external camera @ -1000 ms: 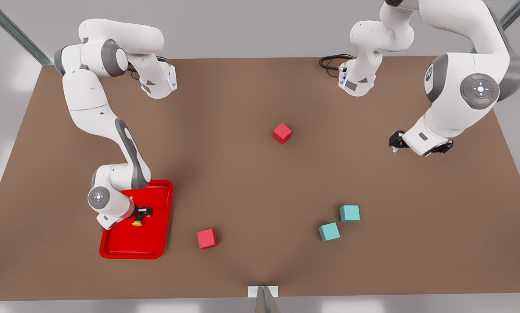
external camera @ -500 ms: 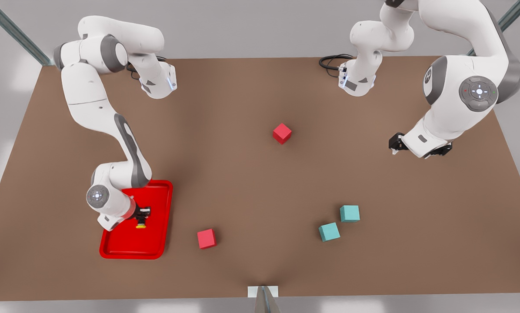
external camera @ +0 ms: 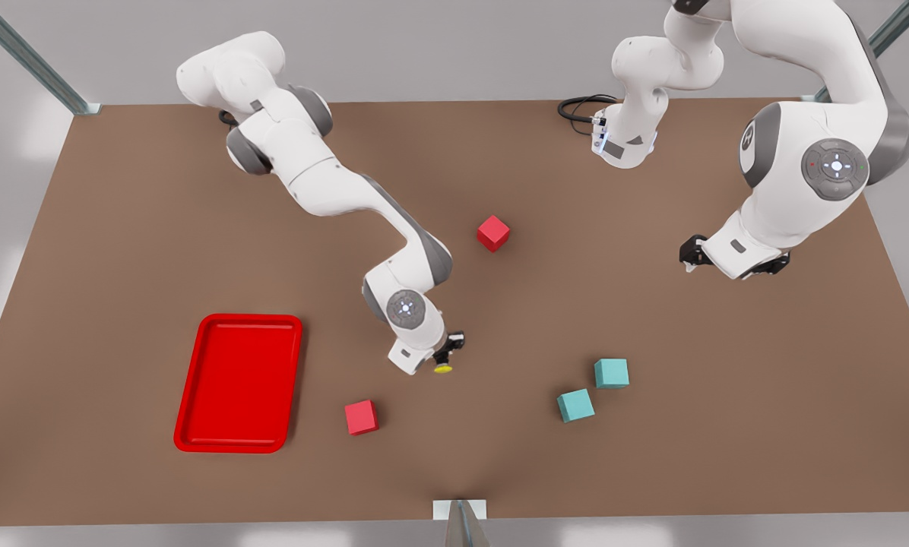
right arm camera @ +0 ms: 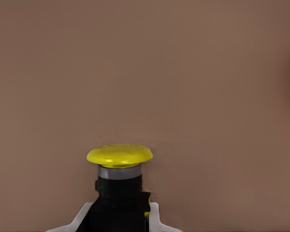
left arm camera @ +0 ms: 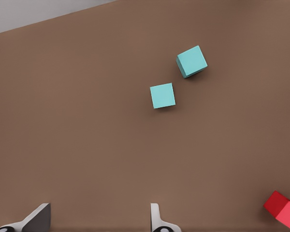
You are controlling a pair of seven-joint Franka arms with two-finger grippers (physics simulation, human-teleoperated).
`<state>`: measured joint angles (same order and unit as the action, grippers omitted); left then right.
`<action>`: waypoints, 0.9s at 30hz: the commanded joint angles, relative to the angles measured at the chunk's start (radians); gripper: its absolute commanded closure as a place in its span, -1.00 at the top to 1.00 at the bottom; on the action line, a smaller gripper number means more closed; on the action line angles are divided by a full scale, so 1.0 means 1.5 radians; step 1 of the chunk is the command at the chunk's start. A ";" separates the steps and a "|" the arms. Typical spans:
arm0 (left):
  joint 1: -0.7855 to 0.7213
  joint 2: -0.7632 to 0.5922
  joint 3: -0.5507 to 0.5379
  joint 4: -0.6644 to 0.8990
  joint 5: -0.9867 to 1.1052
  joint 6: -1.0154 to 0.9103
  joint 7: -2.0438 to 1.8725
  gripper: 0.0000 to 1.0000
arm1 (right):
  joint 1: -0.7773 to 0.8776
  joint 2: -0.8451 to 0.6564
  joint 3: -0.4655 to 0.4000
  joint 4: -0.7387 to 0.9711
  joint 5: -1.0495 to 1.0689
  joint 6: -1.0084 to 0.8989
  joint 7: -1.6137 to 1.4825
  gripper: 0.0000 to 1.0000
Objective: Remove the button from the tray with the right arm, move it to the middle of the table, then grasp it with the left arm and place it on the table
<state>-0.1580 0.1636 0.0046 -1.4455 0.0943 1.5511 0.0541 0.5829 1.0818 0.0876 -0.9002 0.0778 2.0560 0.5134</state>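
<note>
The button (external camera: pixel 443 368), with its dark body and yellow cap, hangs just above the middle of the table (external camera: pixel 120 228), cap pointing toward the front edge. My right gripper (external camera: pixel 448 353) is shut on its dark body; the right wrist view shows the button (right arm camera: pixel 119 169) between the right gripper's (right arm camera: pixel 118 218) fingers. The red tray (external camera: pixel 238 380) lies at the front view's left with nothing in it. My left gripper (external camera: pixel 694 252) hovers at the front view's right, and in the left wrist view the left gripper (left arm camera: pixel 97 224) is open with bare table below.
Two teal cubes (external camera: pixel 611 373) (external camera: pixel 575 405) sit right of the button, also seen as teal cubes (left arm camera: pixel 192 61) (left arm camera: pixel 162 95) in the left wrist view. One red cube (external camera: pixel 493 232) lies behind the middle, another red cube (external camera: pixel 361 417) near the tray.
My right arm has lifted the button out of the tray and swung it to the table's middle. The tray is now bare. The left arm has barely shifted.
</note>
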 commanded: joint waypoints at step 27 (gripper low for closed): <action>-0.348 0.378 -0.001 0.040 -0.136 0.507 -0.802 1.00 | -0.386 -0.649 -0.002 -0.405 -0.117 -0.294 -0.310 1.00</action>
<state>-0.6805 0.7158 0.0030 -1.3869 -0.0938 2.0262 -0.5075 -0.0158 0.1062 0.0840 -1.5136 -0.0948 1.6588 0.4883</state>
